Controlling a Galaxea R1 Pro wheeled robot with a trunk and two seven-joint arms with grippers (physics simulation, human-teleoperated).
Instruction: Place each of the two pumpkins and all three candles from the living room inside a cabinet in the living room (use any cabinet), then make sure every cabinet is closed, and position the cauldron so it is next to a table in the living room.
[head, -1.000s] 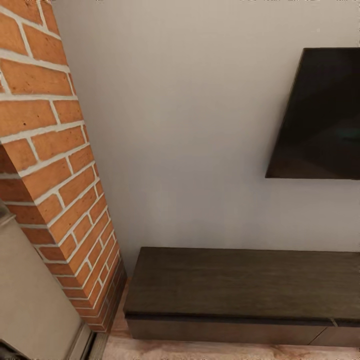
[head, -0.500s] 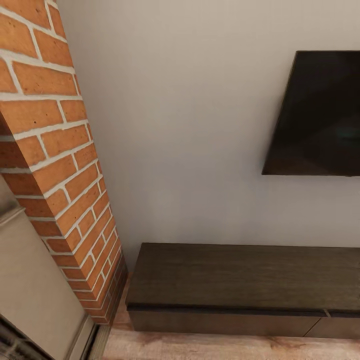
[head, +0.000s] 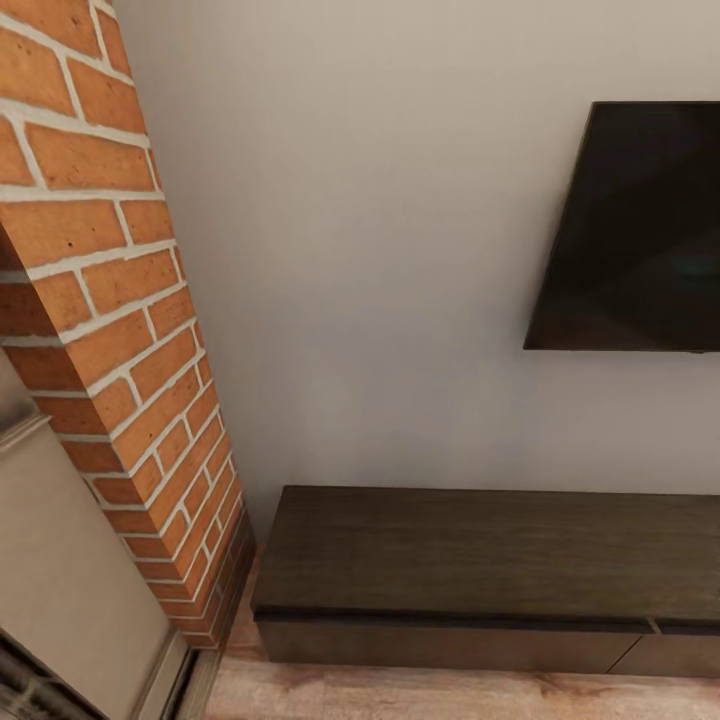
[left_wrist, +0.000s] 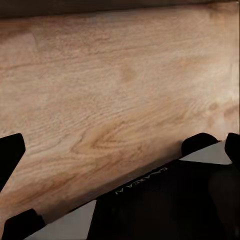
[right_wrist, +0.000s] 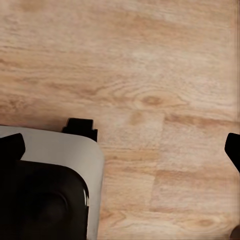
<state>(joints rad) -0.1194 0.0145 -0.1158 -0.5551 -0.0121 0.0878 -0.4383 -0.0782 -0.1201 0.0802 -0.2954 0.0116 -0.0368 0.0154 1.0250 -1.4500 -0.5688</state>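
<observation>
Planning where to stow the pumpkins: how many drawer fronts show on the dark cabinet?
2. One long front spans the cabinet below its top; a second starts at the picture's right edge. More may lie beyond the frame.

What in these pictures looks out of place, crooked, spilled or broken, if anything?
Nothing stands out. The cabinet sits flat against the wall with its drawer fronts closed and flush, and its top is bare. The television hangs on the wall above it, the brick column looks whole, and the wooden floor shows no spill.
</observation>
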